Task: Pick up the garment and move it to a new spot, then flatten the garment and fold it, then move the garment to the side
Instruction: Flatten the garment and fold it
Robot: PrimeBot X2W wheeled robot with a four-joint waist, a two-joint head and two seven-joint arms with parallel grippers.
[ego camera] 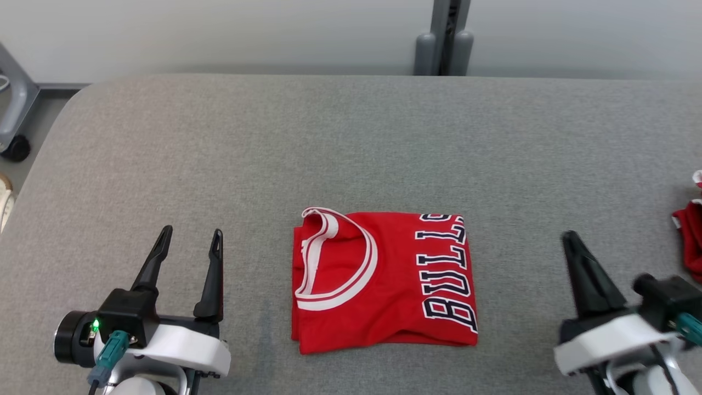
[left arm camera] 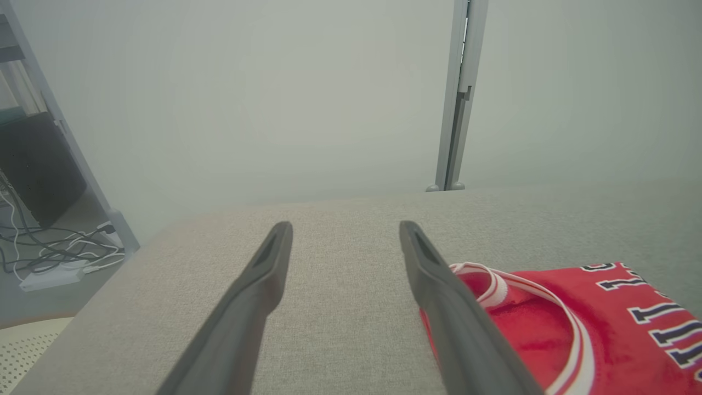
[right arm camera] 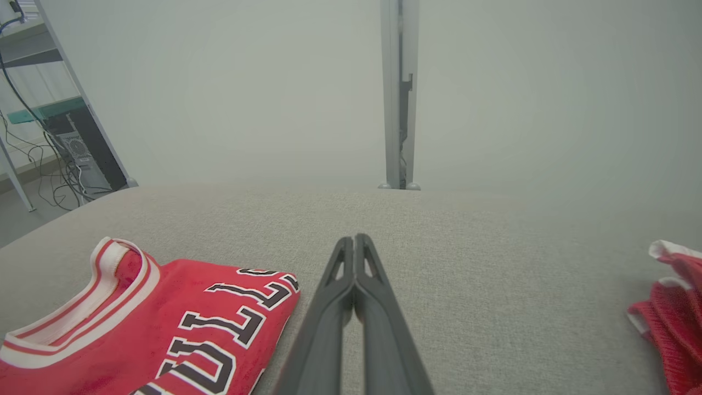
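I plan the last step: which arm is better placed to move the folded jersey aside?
Probably left: the left end effector stands open beside the folded jersey, while the right end effector is shut.

A grey post (ego camera: pixel 443 38) is set behind the desk (ego camera: pixel 351 137). Right of the post a red cloth (ego camera: pixel 692 241) is laid; left of it, cables (left arm camera: pixel 55 255) are strewn.

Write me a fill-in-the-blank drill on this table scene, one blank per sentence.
The folded jersey is ____ in colour. The left end effector stands ____. The right end effector is ____, gripping nothing. The jersey lies ____ the two end effectors.
Missing words: red; open; shut; between.
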